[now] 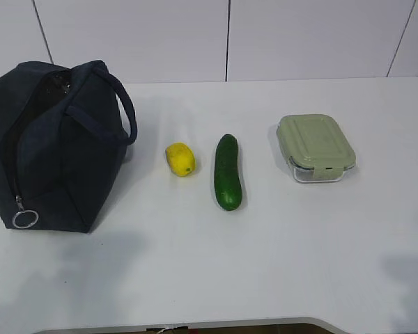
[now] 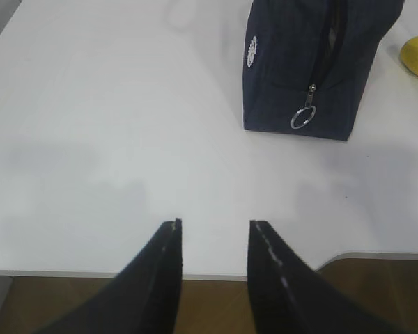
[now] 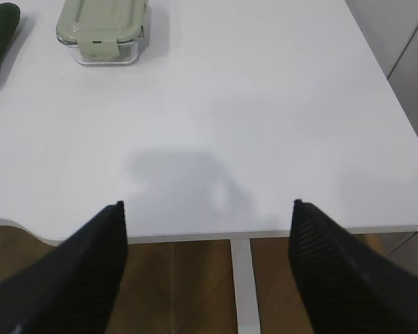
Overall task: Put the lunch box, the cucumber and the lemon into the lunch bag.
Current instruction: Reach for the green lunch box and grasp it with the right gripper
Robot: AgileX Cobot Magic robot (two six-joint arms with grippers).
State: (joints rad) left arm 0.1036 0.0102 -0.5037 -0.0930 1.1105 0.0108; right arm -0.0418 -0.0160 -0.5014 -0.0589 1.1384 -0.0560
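Lunch bag [image 1: 52, 146] stands at the left of the white table [image 1: 279, 257], its zipper running down the near end to a metal ring pull [image 1: 24, 219]. Starting from the fingers: the left gripper [image 2: 214, 226] hovers over the near table edge, jaws parted narrowly with nothing between them; the bag is well ahead of it. The right gripper [image 3: 207, 205] hangs over the near edge on the other side, jaws spread wide and holding nothing. Ahead lie one lemon [image 1: 180, 159] just right of the bag, one cucumber [image 1: 228, 172] beside it lying lengthwise, and one lunch box [image 1: 315, 148] farther right with its green lid on. All four things sit apart, none touching. Nothing lies between either gripper and them.
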